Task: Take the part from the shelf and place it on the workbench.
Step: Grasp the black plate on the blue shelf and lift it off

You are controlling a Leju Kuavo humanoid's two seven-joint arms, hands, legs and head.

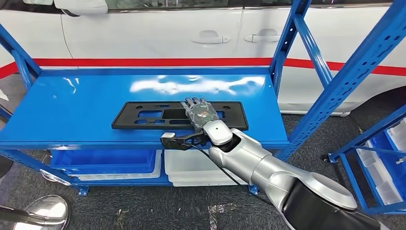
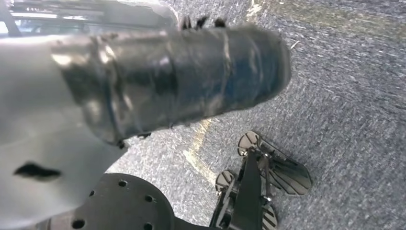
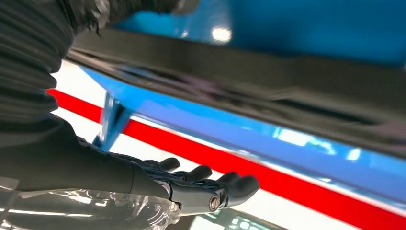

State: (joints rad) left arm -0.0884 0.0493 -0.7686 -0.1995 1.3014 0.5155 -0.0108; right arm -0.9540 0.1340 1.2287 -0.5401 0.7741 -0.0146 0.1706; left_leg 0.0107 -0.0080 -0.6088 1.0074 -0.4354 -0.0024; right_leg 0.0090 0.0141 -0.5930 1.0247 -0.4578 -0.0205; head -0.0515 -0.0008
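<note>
The silver right arm (image 1: 268, 167) comes in from the lower right, nearest to the head camera, and reaches up to the shelf. At its end the right hand (image 1: 201, 112) is over the black plastic part (image 1: 143, 115), near that part's right half. Its fingers (image 3: 210, 175) are stretched out side by side, slightly apart, and they hold nothing; in the right wrist view they stand clear of the part's dark edge (image 3: 268, 72). If the palm touches the part, I cannot tell.

The part is a long flat panel with several cut-outs. It lies flat on the top board of the blue metal shelf (image 1: 72, 105), toward the front edge and a little right of the middle. Under this board stand a blue bin (image 1: 105, 160) and a white bin (image 1: 191, 170). Behind the shelf is a white car (image 1: 158, 33) with a red stripe along its side.

The left hand (image 2: 158, 81) hangs above grey carpet floor (image 2: 344, 96); it is blurred, and its fingers cannot be read.
</note>
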